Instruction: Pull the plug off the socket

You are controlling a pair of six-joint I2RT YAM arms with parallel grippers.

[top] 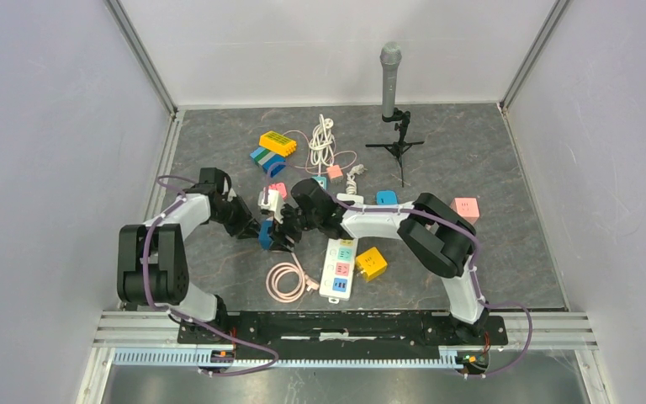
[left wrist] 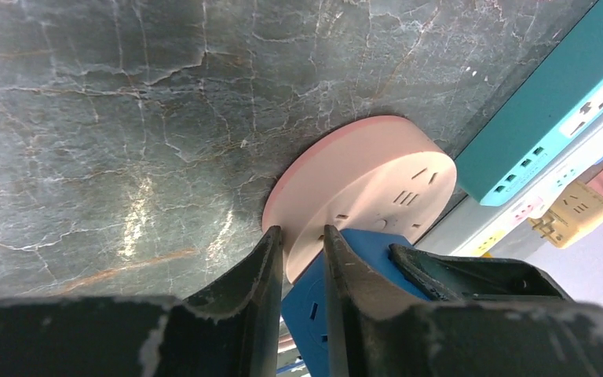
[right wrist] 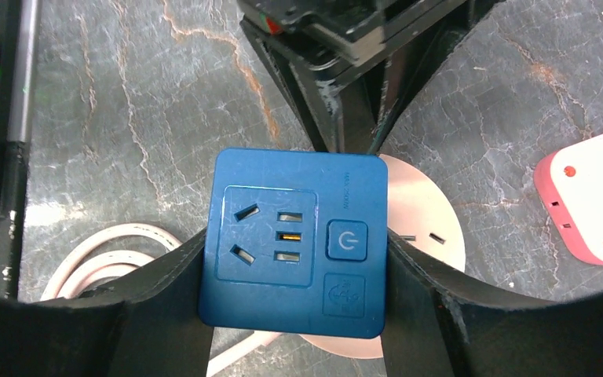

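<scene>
Seen from above, the two arms meet left of centre on the grey table (top: 513, 168), with the left gripper (top: 256, 229) and right gripper (top: 284, 234) crowding the blue cube plug (top: 266, 236). The left wrist camera shows that gripper's fingers (left wrist: 265, 271) pinched on the thin rim of the pink round socket (left wrist: 361, 169), into whose face the plug is seated. The right wrist camera shows that gripper's fingers (right wrist: 157, 290) clamped on the cube's two smooth sides. The risk looks plain: the narrow hold on the rim could slip under the pull, lifting socket and plug together. A crooked pull could bind the pins or slide the fingers off.
</scene>
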